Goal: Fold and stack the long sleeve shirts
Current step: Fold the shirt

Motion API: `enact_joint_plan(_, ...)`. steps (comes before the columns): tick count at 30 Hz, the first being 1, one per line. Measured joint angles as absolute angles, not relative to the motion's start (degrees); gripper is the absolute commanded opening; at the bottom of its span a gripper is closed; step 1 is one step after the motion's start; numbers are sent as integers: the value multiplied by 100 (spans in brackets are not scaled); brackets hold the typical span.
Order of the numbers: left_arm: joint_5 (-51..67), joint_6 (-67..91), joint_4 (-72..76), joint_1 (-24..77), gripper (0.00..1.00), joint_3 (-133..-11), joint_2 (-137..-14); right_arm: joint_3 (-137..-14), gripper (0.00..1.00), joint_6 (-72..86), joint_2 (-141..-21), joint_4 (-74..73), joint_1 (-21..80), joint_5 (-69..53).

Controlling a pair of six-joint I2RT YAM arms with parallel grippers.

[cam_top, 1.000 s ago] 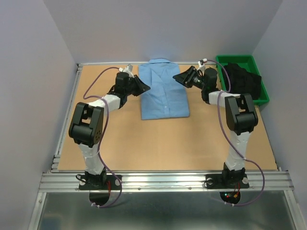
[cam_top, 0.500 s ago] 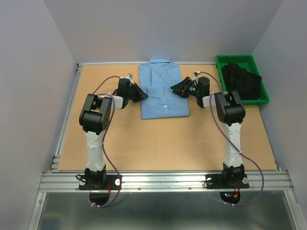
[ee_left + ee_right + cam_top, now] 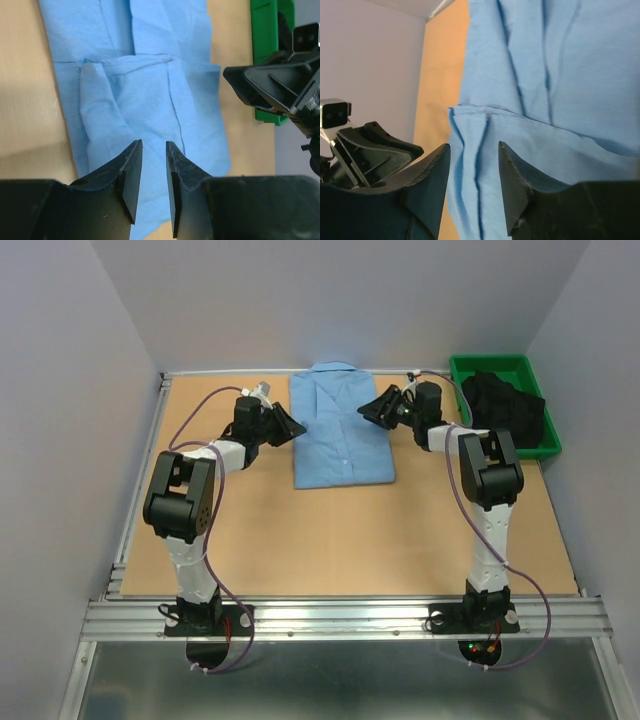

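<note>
Closest to us, the two arms are bolted to a metal rail (image 3: 340,618) at the near edge of the brown table (image 3: 350,540). Both arms reach away toward the far side. The left gripper (image 3: 153,146) is at the left edge of the light blue shirt (image 3: 340,435). Its two fingers are only a little bit apart, and nothing is between them. The right gripper (image 3: 473,147) is at the right edge of the shirt, across from the left one. Its fingers are apart too, with a wider gap, and they hold nothing. The shirt lies flat on the far middle of the table, between the two grippers. It is folded into a long shape, front up, with the collar at the far end. From the wrist views you can see a folded flap lying on top of the shirt. In the far right corner sits a green bin (image 3: 490,361) with dark clothes (image 3: 505,405) piled inside.
</note>
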State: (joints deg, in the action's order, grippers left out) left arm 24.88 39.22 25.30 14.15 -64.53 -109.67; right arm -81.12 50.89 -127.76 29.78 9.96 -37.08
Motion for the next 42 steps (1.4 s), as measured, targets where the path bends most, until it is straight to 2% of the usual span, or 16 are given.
enact_joint_plan(3,2414,3745,2445,1444,37,-6224,-10530,-8482,39,4945,-12761,2665,1205,-3675)
enact_joint_plan(14,2204,3382,1798,1551,37,-5719,-10394,-9135,38,4751,-13023,1940,1726,-3642)
enact_joint_plan(33,2202,3369,1638,1719,36,-5671,-10718,-8952,38,4412,-13155,1671,1774,-3065)
enact_joint_plan(42,2171,3367,1575,1719,36,-5671,-10718,-8962,28,4370,-13172,1699,1892,-3256)
